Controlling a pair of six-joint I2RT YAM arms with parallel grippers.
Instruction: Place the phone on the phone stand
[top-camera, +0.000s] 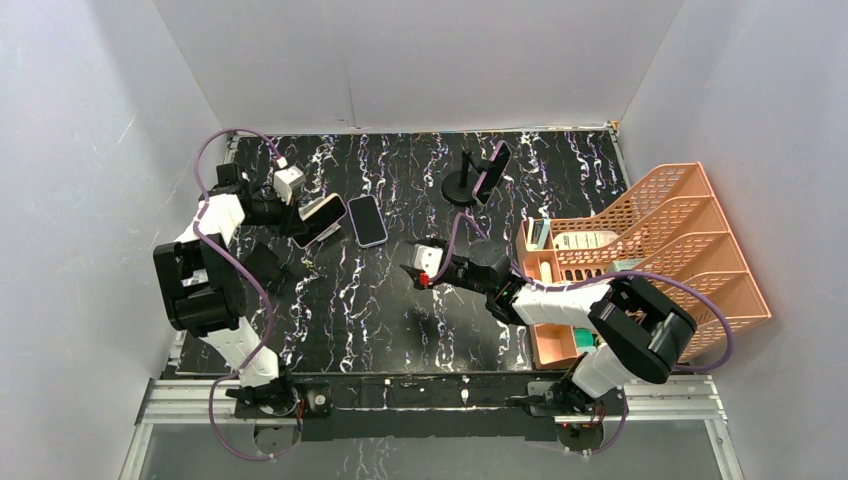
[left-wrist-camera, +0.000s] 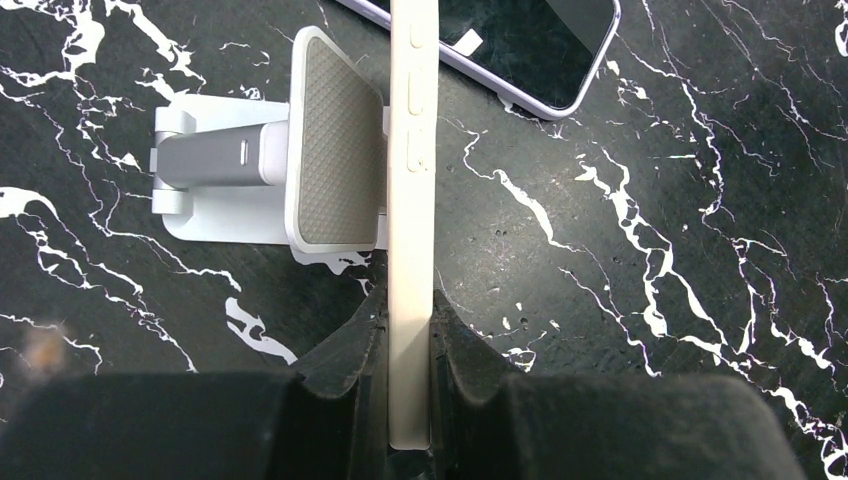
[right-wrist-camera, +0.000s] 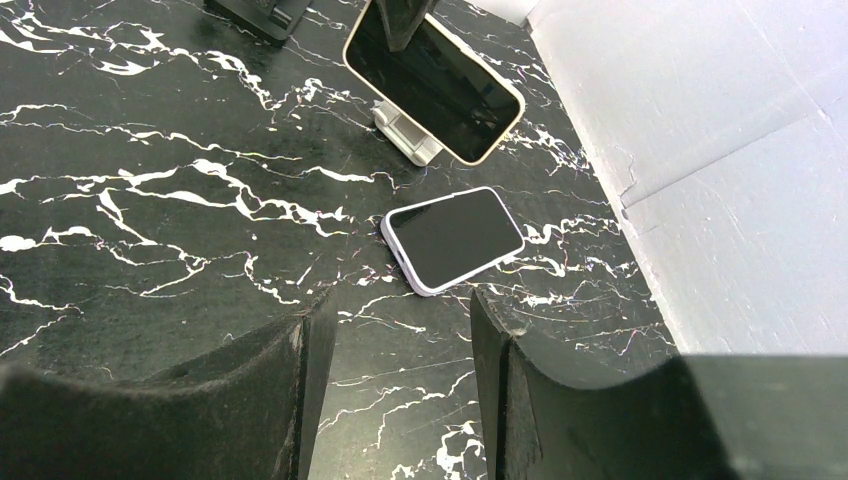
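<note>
On the black marbled counter (top-camera: 380, 330), an orange tiered rack (top-camera: 700, 230) fills the right edge. Over the left part we see the left pincer (left-wrist-camera: 408, 330) pinching one end of a cream-edged phone (left-wrist-camera: 413, 150), while the right pincer (right-wrist-camera: 400, 310) hangs spread and empty mid-counter. The phone is tilted in the air with its back just beside the grey pad of the white phone stand (left-wrist-camera: 335, 150), and we cannot tell whether they touch; a lavender-cased phone (right-wrist-camera: 457, 239) lies flat near the stand.
</note>
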